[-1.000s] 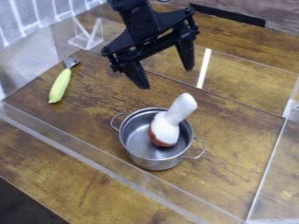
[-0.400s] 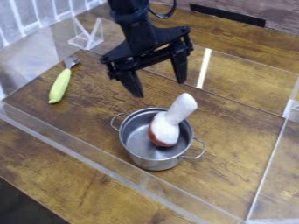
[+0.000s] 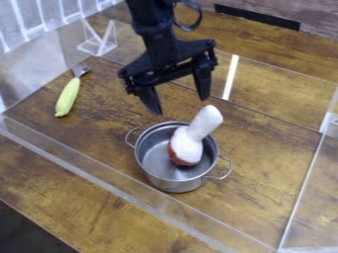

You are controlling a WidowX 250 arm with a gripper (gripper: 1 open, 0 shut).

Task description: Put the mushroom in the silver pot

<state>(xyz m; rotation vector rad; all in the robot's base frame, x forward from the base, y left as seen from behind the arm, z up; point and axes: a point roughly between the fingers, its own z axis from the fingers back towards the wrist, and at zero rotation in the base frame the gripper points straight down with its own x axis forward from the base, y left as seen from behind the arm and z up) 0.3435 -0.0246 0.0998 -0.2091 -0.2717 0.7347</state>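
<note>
Since a second ago the black two-finger end effector (image 3: 172,87) has dropped closer to the small round shiny steel pot (image 3: 176,158), jaws spread wide and empty, hovering just behind the pot's far rim. Toy mushroom with thick white stem and reddish-brown cap (image 3: 193,134) already sits in the pot, cap down, stem leaning up over the far-right rim. Looks like light, rigid plastic, smooth so a bit slippery; not fragile. If a regrasp is needed, best hold is across the exposed stem. Yellow-green handled utensil (image 3: 67,96) lies well left of the pot on the wooden table (image 3: 264,109).
</note>
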